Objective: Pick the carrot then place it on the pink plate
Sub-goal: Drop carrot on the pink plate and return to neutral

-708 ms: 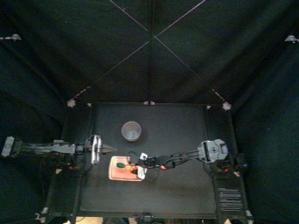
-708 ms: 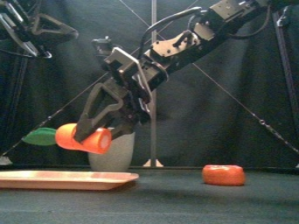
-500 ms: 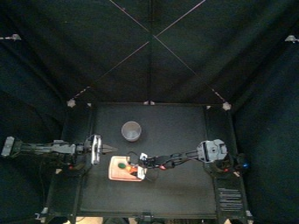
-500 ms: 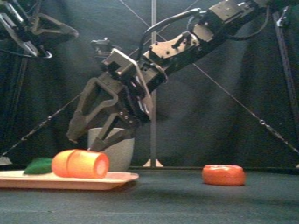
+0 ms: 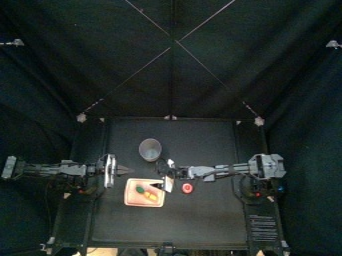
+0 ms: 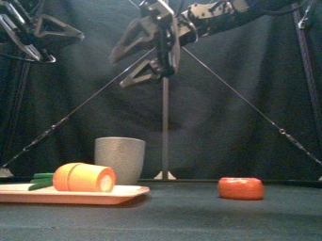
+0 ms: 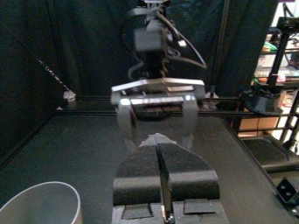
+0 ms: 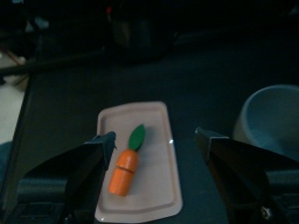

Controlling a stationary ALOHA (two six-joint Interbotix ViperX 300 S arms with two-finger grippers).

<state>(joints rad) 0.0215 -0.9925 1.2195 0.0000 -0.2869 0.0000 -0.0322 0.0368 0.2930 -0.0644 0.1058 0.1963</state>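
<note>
At nine o'clock, left gripper (image 7: 160, 144) is resting, jaws pressed together and empty. Toward eight o'clock, carrot (image 6: 86, 177) is now lying on plate (image 6: 120, 195), no longer hanging from the jaws as it was a moment ago, so the placing is looking done. Cup (image 6: 120, 160) is standing behind it at eleven. Right gripper (image 8: 152, 138) is lifting clear, spread wide, holding nothing. Red toy (image 6: 240, 188) is sitting at five.

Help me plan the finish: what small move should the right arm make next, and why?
Probably draw the right gripper back toward its own side: its jaws hang open and empty above the pink plate, where the carrot already lies flat.
</note>
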